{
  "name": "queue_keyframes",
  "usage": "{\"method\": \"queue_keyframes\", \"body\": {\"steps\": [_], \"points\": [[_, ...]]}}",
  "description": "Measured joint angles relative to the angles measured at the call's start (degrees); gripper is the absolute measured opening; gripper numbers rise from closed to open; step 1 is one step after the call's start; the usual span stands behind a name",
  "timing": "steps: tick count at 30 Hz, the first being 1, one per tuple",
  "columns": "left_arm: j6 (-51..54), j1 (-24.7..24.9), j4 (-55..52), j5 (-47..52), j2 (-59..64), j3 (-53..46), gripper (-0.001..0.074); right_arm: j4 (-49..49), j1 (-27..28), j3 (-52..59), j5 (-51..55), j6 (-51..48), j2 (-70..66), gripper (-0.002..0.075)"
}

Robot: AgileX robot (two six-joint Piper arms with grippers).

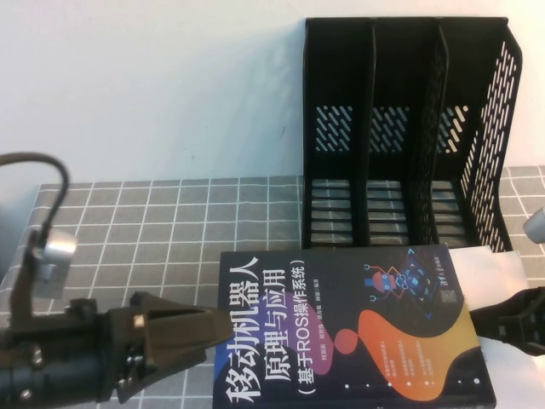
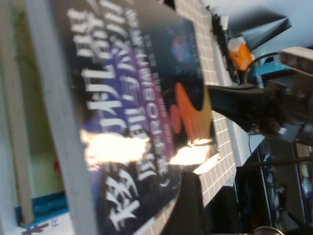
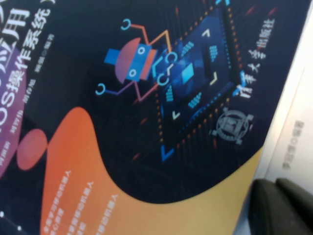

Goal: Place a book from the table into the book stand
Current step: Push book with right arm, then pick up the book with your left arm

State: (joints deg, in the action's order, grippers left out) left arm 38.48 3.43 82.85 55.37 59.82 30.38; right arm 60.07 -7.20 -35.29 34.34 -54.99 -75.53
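Note:
The book (image 1: 358,324), navy with white Chinese title and orange blobs, lies flat on top of other books in front of the book stand (image 1: 409,128), a tall black rack with three upright compartments at the back right. My left gripper (image 1: 220,328) points at the book's left edge. It is open, and one of its fingers (image 2: 188,205) shows beside the cover (image 2: 137,98) with nothing between the jaws. My right gripper (image 1: 475,317) is at the book's right edge, shut, its tips (image 3: 276,205) pressed together beside the cover (image 3: 146,98).
A white book or sheet (image 1: 498,264) lies under the navy book's right side and is also visible in the right wrist view (image 3: 293,137). A small silver cylinder on a bent black cable (image 1: 60,249) is part of my left arm.

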Motion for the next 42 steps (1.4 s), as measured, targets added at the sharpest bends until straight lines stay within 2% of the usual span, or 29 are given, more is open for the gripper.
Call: {"method": "queue_keyframes", "body": {"steps": [6, 13, 15, 26, 42], "points": [[2.79, -2.48, 1.28, 0.81, 8.66, 0.35, 0.0521, 0.74, 0.0, -0.12, 0.28, -1.26, -0.6, -0.0002], [11.06, -12.02, 4.35, 9.52, 21.04, 0.42, 0.0521, 0.83, 0.0, -0.12, 0.28, -1.38, -0.6, -0.0002], [13.01, -13.09, 4.77, 9.76, 24.2, 0.47, 0.0521, 0.83, 0.0, -0.12, 0.28, -1.38, -0.6, -0.0002], [19.37, -8.18, 13.59, 9.89, 31.62, 0.55, 0.0521, 0.83, 0.0, -0.12, 0.18, -1.59, -0.6, -0.0002], [22.25, -2.06, 14.14, 9.89, 31.62, 0.97, 0.0521, 0.83, 0.0, -0.12, 0.18, -1.74, -0.6, -0.0002]]}}
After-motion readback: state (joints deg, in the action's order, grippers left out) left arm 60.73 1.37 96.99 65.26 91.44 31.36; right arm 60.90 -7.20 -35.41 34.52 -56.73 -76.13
